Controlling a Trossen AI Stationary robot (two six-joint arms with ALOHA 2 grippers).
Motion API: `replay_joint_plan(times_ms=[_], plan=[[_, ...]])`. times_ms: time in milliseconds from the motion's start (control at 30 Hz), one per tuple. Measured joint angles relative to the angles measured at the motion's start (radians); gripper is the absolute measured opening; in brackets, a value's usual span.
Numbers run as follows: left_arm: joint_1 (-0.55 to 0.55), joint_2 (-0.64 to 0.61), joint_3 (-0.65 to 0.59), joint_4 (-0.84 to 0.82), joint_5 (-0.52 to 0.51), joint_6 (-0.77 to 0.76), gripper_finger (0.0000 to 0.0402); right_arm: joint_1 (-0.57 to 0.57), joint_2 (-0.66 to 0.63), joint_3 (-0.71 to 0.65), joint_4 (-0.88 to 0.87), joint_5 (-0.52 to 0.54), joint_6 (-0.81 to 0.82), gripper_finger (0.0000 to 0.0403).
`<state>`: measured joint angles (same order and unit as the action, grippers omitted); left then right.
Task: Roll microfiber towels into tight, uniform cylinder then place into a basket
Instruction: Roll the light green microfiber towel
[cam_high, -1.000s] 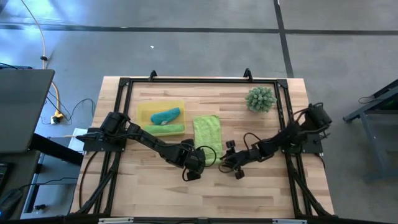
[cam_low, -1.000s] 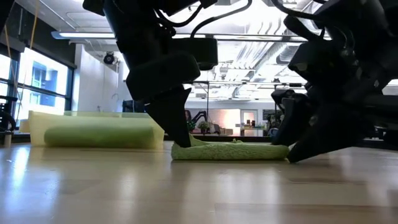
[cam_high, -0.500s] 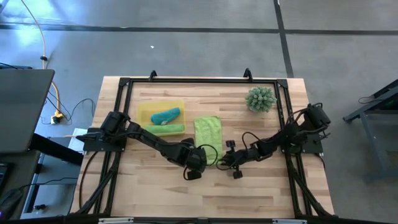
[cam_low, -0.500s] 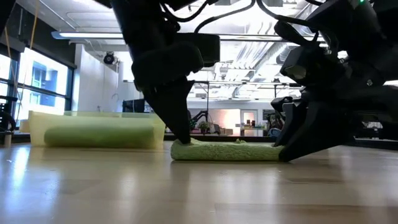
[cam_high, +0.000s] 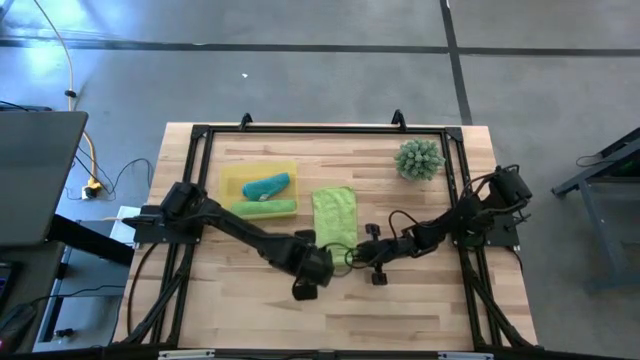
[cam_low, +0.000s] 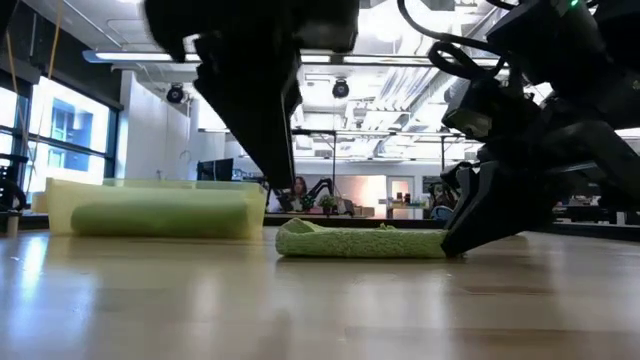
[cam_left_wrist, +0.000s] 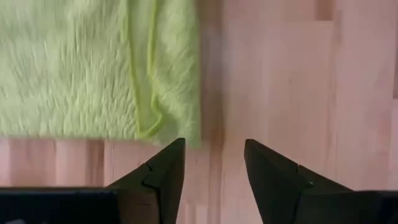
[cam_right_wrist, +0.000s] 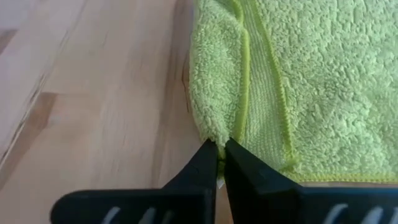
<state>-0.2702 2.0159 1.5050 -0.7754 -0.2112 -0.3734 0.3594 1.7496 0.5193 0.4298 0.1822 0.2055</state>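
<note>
A lime green microfiber towel lies spread flat on the wooden table, also in the low view. My right gripper is shut on its near right corner. My left gripper hangs open above the table just off the towel's near left corner, touching nothing; the low view shows it raised clear. The yellow basket at the far left holds a teal towel, and a rolled lime green towel lies along its near wall. My right gripper pinches the flat towel's near right corner between its two fingertips, where the side edge is folded over. The fingers slant down from the table's right side. The towel lies slack on the table.
A spiky green ball-shaped plant stands at the far right. A black frame runs round the tabletop. Bare wood lies along the near side of the table.
My left gripper has opened, let go of the towel's near left corner and risen clear of the table. My right gripper has shut on the near right corner while rolling at the wrist. The towel stays flat where it was.
</note>
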Motion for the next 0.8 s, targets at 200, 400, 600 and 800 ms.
replay_joint_plan(times_ms=[200,400,600,800], plan=[[-0.032,0.000,-0.061,0.120,-0.141,0.079,0.0157,-0.002,0.001,-0.002,0.010,-0.008,0.015,0.0003],[-0.003,0.000,-0.170,0.251,-0.136,0.130,0.0157,-0.003,0.001,-0.002,0.013,-0.037,0.064,0.0003],[0.033,0.000,-0.237,0.319,-0.056,0.175,0.0157,-0.005,0.001,-0.002,0.014,-0.047,0.087,0.0003],[0.064,-0.008,-0.271,0.347,0.000,0.171,0.0155,-0.020,0.001,-0.002,0.015,-0.064,0.112,0.0003]])
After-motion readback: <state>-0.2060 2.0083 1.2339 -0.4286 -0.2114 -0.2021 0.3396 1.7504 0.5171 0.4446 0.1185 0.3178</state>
